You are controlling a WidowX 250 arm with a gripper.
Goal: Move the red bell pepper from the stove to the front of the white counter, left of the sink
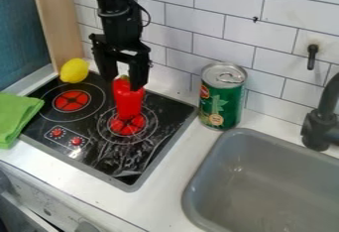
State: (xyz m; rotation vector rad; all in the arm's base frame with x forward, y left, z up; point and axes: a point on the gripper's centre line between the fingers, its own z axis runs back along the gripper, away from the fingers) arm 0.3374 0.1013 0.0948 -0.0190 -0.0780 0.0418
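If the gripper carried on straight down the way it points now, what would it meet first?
Most likely the red pepper, right at the end of the gripper, then the stove beneath; whether gripper and pepper already touch is unclear.

Could pass low at the front or over the sink [202,172]; met upright obstacles farther back.
Could cross above the front of the black cooktop [109,149], with the green cloth [15,117] at the view's left, or follow the white counter [155,201] between cooktop and sink as far as the tall green can [222,102]. Had to skirt the red pepper [129,99], upright over a burner, with the black gripper [123,83] at its top, and the lemon [74,71] at the back corner. Met the tiled wall [192,52] behind, and the black faucet [319,127] beside the sink.
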